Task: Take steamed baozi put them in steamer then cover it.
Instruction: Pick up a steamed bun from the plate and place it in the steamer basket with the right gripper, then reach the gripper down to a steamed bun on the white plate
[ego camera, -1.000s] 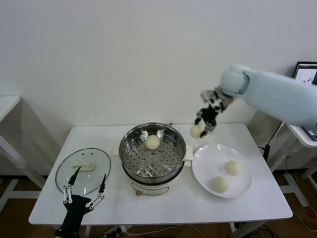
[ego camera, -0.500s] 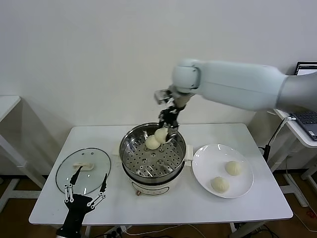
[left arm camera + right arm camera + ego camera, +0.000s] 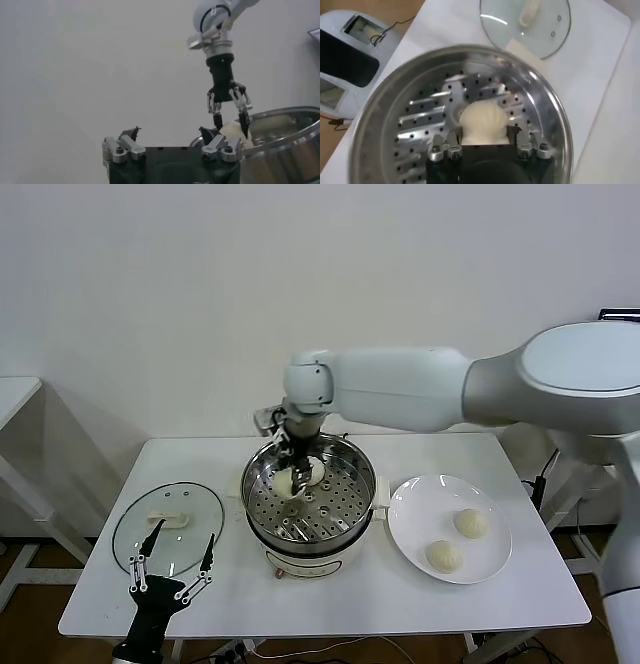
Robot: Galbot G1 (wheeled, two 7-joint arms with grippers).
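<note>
L to R: cover (image 3: 167, 529) flat on table w/ left gripper (image 3: 170, 562) spread apart just beside it, right gripper (image 3: 296, 474) clamped on a baozi (image 3: 287, 482) low in steamer (image 3: 308, 494) (soft, light, squashable — pinch sides gently), two more on plate (image 3: 400, 529).

A white plate (image 3: 480, 556) sits on the white table (image 3: 330, 599), at its right side.
</note>
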